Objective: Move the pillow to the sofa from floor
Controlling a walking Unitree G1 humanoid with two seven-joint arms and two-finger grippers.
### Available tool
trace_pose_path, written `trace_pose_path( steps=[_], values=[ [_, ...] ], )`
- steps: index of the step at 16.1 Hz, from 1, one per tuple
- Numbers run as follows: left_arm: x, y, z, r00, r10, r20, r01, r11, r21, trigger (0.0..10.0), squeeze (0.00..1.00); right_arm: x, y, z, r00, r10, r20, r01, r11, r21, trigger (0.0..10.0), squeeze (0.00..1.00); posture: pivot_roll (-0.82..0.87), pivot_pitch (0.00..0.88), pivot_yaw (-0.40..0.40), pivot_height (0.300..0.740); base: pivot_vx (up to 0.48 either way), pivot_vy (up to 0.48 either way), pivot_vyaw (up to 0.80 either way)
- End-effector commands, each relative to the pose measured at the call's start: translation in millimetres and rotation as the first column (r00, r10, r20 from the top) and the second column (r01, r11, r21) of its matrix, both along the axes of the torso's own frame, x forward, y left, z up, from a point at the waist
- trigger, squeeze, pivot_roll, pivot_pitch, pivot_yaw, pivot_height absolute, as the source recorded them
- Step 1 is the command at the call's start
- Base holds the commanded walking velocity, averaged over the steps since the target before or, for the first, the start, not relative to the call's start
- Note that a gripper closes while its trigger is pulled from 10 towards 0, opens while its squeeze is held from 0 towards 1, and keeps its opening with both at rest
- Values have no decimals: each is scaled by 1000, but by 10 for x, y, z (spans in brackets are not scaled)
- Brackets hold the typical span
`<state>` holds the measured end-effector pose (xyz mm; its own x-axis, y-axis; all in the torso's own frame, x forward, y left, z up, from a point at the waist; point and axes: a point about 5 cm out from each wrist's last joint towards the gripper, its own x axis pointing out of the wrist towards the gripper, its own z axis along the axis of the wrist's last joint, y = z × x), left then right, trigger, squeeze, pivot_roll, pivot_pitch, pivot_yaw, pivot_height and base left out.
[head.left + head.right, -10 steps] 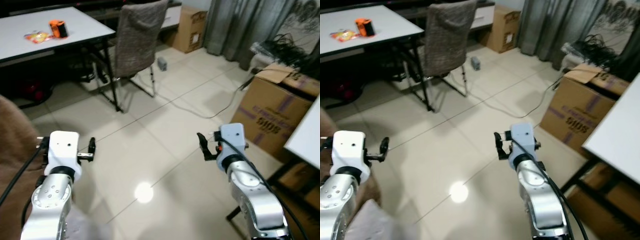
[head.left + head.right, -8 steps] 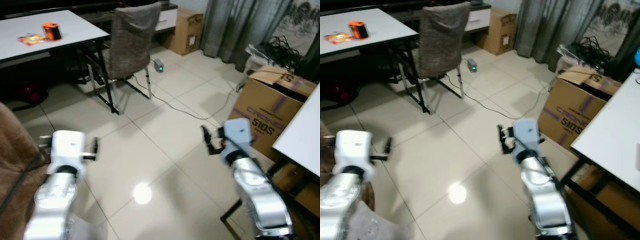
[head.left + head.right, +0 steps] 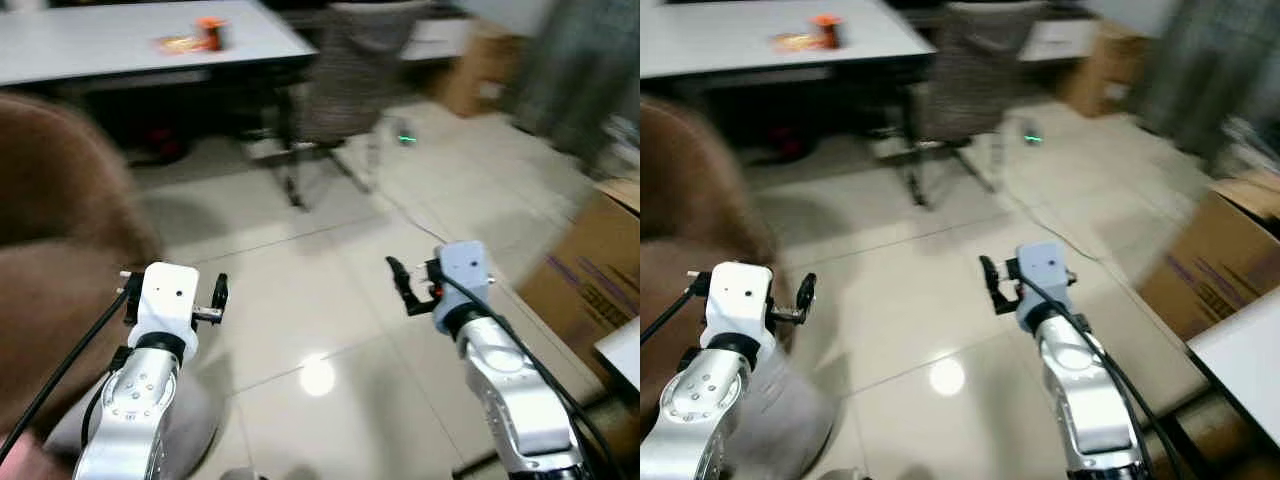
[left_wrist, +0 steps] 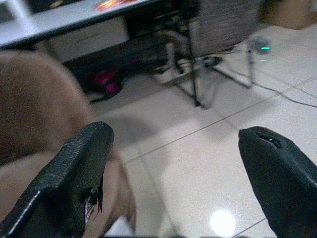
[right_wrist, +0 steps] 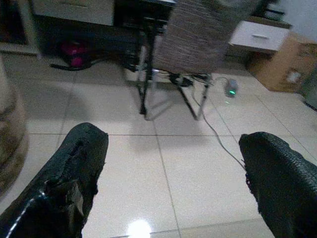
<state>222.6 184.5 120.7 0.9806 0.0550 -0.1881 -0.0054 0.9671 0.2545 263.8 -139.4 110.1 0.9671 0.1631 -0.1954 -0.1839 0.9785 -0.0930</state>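
Over pale floor tiles (image 3: 330,300) both claws hang w/ nothing in them. Left claw (image 4: 173,163): fingers (image 4: 74,173) set wide apart, empty gap btwn them. Right claw (image 5: 173,168): fingers (image 5: 64,173) likewise spread, nothing held. Brown sofa (image 3: 50,230) sits just left of left claw, its arm bulging close by the wrist. Pale grey soft shape (image 3: 780,420) lies below left arm at the sofa's foot, likely the pillow, blurred so can't be sure. Ahead of both claws, well apart: grey chair (image 5: 198,34) on thin metal legs, w/ white table (image 3: 140,40) beyond it carrying an orange item (image 3: 208,32) and a flat packet (image 3: 180,43). Cable (image 5: 223,139) runs across floor ahead of right claw, ending near a small device w/ green light (image 5: 230,90). Cardboard box (image 3: 590,270) stands right of right claw. Glare spot (image 3: 317,377) on tiles btwn the two arms.
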Motion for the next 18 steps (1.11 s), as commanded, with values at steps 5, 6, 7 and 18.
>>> trace_pose_path(
  steps=[5,6,7,18],
  values=[
    [-17,79,-31,999,41,-18,-41,999,-18,10000,0,-8,-82,-50,999,-49,-4,49,998,25,10000,1000,-98,0,-60,740,0,0,800],
    [5,115,-20,999,43,12,-43,999,13,10000,0,-35,-157,-78,993,-118,-26,119,992,50,10000,1000,-110,0,-48,740,0,0,800],
    [15,124,-20,999,29,25,-29,999,26,10000,0,-46,-185,-85,989,-144,-28,146,988,53,10000,1000,-119,0,-39,740,0,0,800],
    [86,125,140,985,-96,143,95,995,17,10000,71,7,-66,-41,998,-67,5,66,993,95,10000,1000,-113,0,-12,740,209,0,364]
  ],
)
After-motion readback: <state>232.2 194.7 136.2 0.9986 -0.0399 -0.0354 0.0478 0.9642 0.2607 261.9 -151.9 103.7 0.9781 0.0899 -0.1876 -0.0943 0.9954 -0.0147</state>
